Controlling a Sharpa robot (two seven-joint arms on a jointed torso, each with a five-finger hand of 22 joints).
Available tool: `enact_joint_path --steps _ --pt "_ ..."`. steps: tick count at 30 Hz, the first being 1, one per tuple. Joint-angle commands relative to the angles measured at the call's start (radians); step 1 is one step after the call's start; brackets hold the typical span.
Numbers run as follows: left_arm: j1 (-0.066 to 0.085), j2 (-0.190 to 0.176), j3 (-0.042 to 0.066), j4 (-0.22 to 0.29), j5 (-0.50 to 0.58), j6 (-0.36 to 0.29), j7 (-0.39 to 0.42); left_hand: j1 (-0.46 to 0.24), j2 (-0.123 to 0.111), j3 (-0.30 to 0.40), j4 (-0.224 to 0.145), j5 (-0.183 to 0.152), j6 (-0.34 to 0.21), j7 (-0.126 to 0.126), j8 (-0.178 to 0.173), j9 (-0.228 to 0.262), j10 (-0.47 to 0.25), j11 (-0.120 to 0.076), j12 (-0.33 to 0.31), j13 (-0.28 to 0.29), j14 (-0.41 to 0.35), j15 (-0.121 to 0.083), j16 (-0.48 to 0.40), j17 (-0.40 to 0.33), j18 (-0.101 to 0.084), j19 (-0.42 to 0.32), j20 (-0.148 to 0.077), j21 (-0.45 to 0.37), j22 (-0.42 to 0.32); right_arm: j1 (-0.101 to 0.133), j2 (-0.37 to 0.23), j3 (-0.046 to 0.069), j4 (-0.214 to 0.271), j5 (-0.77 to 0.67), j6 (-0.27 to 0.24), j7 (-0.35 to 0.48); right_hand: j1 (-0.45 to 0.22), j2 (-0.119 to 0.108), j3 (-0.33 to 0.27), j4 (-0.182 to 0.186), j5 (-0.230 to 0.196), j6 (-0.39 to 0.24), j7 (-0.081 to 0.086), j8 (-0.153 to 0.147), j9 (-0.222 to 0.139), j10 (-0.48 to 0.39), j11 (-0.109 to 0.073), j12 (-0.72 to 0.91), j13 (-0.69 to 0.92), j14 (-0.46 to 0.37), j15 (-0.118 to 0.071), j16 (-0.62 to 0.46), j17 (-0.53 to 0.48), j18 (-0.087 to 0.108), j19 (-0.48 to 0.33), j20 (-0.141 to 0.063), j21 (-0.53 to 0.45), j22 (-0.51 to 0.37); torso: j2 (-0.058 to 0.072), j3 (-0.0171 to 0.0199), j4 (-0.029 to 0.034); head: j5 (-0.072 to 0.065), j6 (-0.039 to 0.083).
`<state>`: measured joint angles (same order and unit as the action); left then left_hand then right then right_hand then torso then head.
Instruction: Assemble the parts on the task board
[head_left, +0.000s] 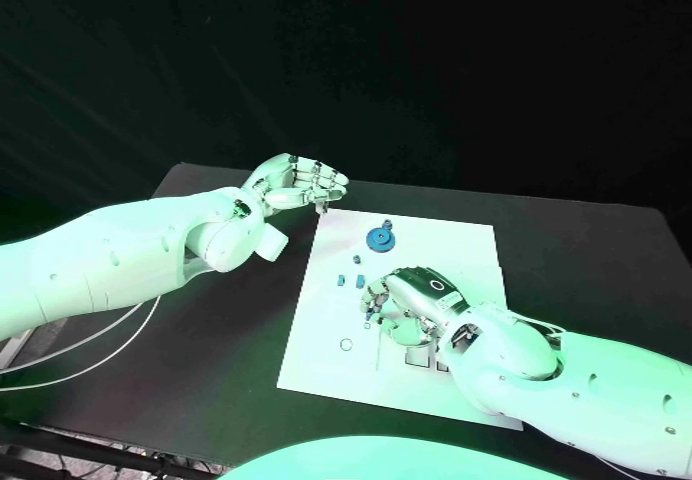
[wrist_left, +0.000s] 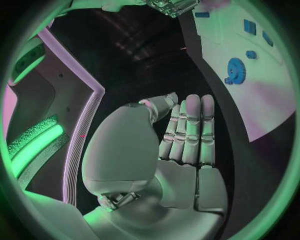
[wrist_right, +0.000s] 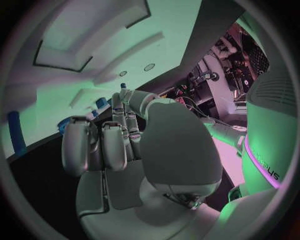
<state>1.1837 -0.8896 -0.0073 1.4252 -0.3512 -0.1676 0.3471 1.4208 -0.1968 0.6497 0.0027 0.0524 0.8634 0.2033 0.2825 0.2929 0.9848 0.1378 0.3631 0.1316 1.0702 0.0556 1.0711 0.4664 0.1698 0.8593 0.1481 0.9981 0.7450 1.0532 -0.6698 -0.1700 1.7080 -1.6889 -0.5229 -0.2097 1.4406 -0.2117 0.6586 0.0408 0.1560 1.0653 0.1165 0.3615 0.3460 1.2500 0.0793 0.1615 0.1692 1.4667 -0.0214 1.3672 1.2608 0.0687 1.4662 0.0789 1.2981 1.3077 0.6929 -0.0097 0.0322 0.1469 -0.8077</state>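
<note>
Black tabletop (head_left: 216, 340) carries the white task board (head_left: 447, 245) at its middle, long side running away from the robot and skewed a little to its right. On the board a blue gear (head_left: 381, 237) lies flat near the far end, apart from both hands. A few small blue parts (head_left: 346, 276) sit in a loose group nearer the left edge, just beside the right hand (head_left: 404, 300).

That right hand is low over the board's middle with its fingers curled down toward the surface. Whether it has a part between its fingertips I cannot tell; the wrist view shows the fingers bent together with blue pieces beyond them, not clearly in them.

The left hand (head_left: 296, 182) hangs off the board's far left corner, above bare table, fingers straight and close together, holding nothing.

Risks, as I judge them: the curled right fingers could knock the loose blue parts sideways or off the board edge, since they lie so close. If a part is pinched, a shallow grip could let it tip on the way to its seat. The left hand, standing clear, offers no bracing should the board slide.
</note>
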Motion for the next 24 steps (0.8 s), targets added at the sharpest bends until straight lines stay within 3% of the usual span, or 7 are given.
enact_joint_path --steps 1,24 --pt "0.001 0.003 0.001 0.001 0.007 0.013 0.009 -0.003 0.008 -0.004 0.001 0.005 -0.005 0.005 -0.002 -0.001 -0.007 0.000 0.001 -0.002 0.001 0.000 -0.003 -0.001 0.015 0.006 0.003 0.002 0.000 -0.003 0.003 -0.001 -0.002 -0.016 0.006 0.004 -0.004 0.006 0.001 -0.007 0.004 0.007 0.003 0.001 0.001 0.040 -0.033 -0.001 0.001 0.041 -0.008 -0.004 -0.001 -0.016 0.004 -0.005 -0.001 0.195 0.000 0.0001 -0.0003 0.002 -0.002" --pt "0.001 0.003 0.001 -0.001 0.007 0.016 0.006 -0.003 0.008 -0.004 0.001 0.005 -0.005 0.005 -0.002 -0.001 -0.007 0.000 0.001 -0.002 0.001 0.000 -0.003 -0.001 0.015 0.006 0.003 0.002 0.000 -0.011 0.009 -0.004 -0.005 -0.015 0.022 0.003 -0.007 0.006 0.002 -0.009 0.001 0.007 0.004 0.000 0.002 0.040 -0.033 -0.003 0.000 0.041 -0.008 -0.002 0.001 -0.016 0.004 -0.005 -0.001 0.195 0.000 0.0001 -0.0004 0.002 -0.007"
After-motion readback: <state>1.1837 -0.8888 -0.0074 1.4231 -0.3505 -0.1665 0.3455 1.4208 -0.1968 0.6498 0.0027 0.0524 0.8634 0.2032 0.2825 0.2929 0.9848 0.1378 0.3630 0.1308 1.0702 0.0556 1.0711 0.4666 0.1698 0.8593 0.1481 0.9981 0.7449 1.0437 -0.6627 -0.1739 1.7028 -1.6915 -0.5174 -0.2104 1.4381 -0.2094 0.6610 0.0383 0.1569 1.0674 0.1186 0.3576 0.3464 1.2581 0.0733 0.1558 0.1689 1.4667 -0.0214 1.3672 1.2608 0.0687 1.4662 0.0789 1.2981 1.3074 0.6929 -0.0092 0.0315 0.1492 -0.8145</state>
